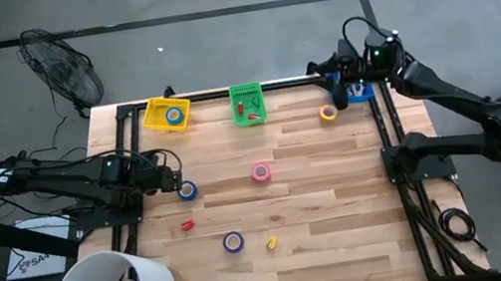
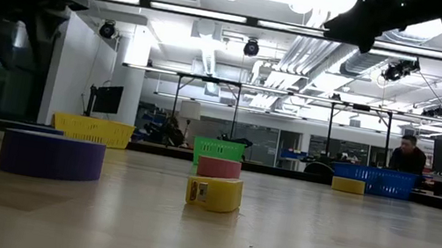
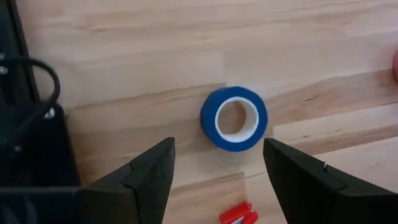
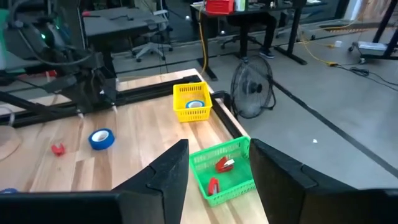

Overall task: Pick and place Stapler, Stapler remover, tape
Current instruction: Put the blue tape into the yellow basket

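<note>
Blue tape roll lies flat on the wooden table at its left side, just in front of the left gripper, whose jaws stand open either side of it without touching. Pink roll sits mid-table, purple roll nearer, yellow roll far right. Yellow basket at the far edge holds another blue roll; green basket beside it holds red items. Blue basket sits far right under the right gripper, jaws open, raised. A small yellow piece carries a label, unreadable. No brand legible.
</note>
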Robot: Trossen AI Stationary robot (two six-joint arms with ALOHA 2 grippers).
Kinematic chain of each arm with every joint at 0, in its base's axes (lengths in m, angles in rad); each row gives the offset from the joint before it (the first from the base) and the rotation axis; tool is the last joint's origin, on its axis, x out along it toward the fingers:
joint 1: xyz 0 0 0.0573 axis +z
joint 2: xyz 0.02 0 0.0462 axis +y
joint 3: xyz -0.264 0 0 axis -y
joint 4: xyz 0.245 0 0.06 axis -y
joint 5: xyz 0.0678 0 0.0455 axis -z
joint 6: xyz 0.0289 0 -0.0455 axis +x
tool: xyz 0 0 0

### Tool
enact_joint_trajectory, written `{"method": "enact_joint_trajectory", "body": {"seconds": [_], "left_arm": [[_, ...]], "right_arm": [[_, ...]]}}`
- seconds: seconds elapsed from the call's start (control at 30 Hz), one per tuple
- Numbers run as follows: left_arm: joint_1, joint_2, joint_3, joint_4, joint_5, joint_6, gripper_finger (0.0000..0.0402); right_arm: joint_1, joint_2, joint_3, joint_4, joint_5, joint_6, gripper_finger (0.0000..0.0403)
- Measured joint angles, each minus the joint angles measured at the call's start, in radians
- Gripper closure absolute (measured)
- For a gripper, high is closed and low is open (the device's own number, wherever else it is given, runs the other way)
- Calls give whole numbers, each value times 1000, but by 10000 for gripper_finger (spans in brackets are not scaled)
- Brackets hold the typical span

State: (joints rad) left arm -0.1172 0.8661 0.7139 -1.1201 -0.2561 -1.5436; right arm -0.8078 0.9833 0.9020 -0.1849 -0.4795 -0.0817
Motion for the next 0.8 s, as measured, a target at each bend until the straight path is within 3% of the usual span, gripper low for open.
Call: {"method": "enact_joint_trajectory", "body": {"seconds": [0.33,0.8], "left_arm": [[0,0,0,-19,83,-37,161],[0,130,-1,1,123,-32,161]], "right_arm": [[-72,84,0,107,-179,36,246],[-71,104,0,115,-232,47,248]]}}
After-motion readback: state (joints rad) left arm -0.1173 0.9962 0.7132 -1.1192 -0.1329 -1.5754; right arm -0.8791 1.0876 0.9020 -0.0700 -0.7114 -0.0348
